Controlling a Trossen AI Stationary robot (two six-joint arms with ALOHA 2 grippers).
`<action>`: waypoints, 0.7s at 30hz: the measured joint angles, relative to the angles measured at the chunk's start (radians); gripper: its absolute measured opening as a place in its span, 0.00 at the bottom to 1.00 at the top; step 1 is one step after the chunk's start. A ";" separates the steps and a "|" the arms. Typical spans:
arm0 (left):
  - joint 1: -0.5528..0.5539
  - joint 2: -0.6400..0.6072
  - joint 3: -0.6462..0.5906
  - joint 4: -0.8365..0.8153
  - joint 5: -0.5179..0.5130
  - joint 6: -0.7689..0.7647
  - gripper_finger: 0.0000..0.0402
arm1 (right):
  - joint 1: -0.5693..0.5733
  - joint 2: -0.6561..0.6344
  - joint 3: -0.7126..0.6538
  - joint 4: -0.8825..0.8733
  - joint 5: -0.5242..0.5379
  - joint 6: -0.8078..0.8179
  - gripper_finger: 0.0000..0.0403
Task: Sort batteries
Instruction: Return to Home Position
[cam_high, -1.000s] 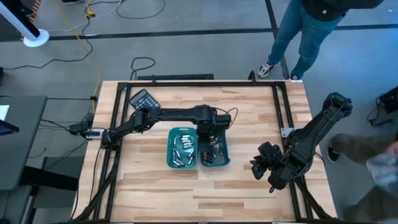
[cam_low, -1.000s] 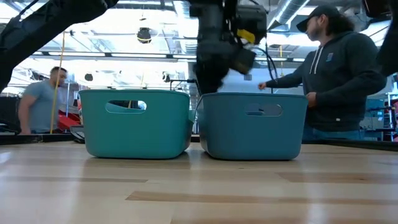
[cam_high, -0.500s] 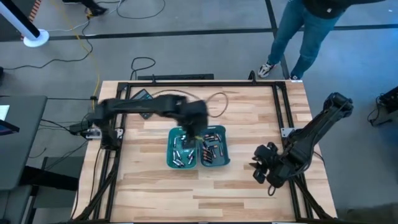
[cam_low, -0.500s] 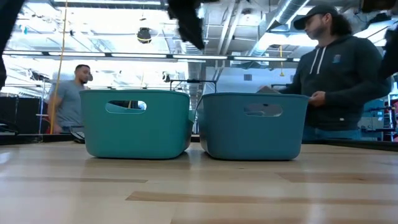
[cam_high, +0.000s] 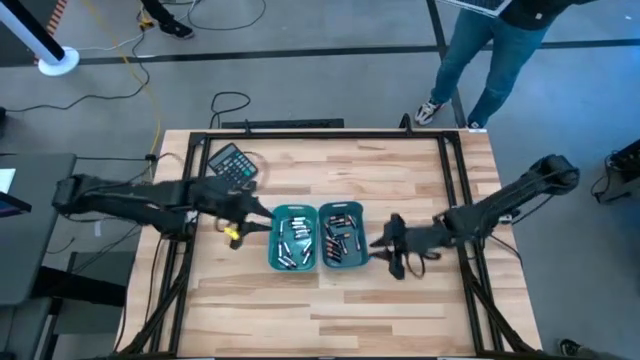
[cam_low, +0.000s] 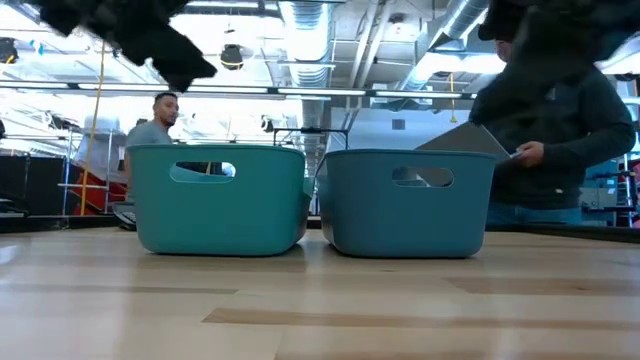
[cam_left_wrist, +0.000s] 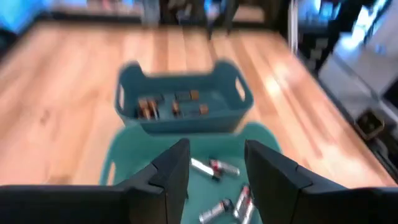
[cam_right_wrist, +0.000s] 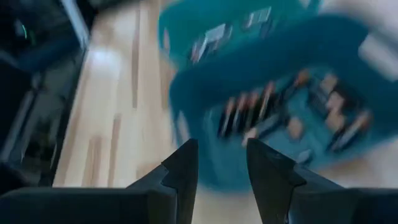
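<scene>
**A:** Where are the batteries (cam_high: 292, 240)?

**B:** All that show lie in two teal bins, side by side in the middle of the surface (cam_high: 300, 300). Silvery ones fill the left bin (cam_high: 293, 207). Dark, copper-ended ones fill the right bin (cam_high: 343, 206). None shows loose on the wood.

**A:** What has just changed?

**B:** A second ago the left arm (cam_high: 150, 200) hung over the right bin. Now it has drawn back, and its tip sits just beside the left bin's outer wall. Its jaws stand apart, holding nothing. The right arm (cam_high: 500, 205) was folded at the surface's edge. It now reaches in, its tip just beside the right bin, with its jaws likewise apart and empty.

**A:** What does that mean for the sorting?

**B:** It looks finished: each kind sits in its own bin. The left arm seems bound for its rest pose. Why the right arm reaches inward is harder to judge.
</scene>
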 joint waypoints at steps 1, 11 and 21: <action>0.000 -0.052 -0.056 0.062 -0.010 -0.004 0.37 | -0.038 -0.013 -0.009 0.028 -0.015 -0.027 0.38; -0.003 -0.286 -0.436 0.475 -0.051 -0.113 0.37 | -0.238 -0.218 -0.117 0.082 -0.140 -0.194 0.38; -0.063 -0.390 -0.527 0.480 -0.284 -0.149 0.37 | -0.324 -0.397 -0.251 0.154 -0.168 -0.200 0.38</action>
